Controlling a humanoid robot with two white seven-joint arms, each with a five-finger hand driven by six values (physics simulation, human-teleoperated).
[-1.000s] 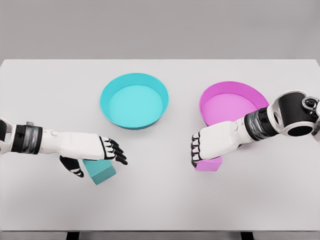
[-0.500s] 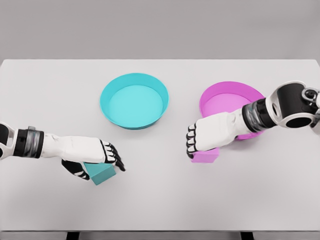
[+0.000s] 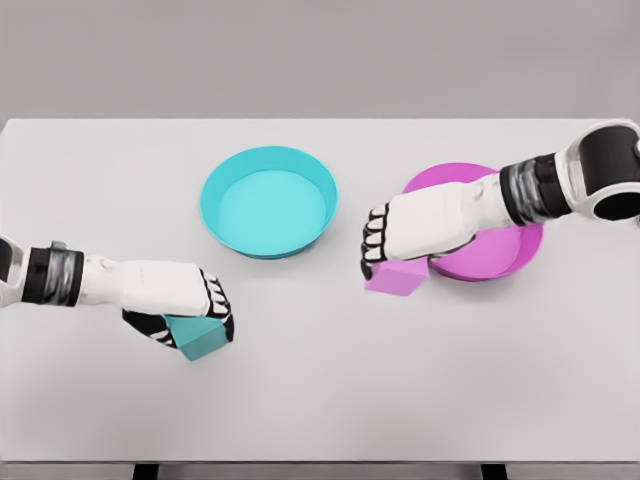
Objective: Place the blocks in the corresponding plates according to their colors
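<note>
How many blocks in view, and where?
2. The teal block is in the left hand near the table's front left; the pink block is in the right hand, beside the pink plate.

The right hand (image 3: 405,235) covers the pink block's (image 3: 393,280) top, and its forearm hides the pink plate's (image 3: 500,262) far-right rim. The left hand (image 3: 180,300) wraps the teal block's (image 3: 200,338) upper part. Both arms run off the side edges.
</note>
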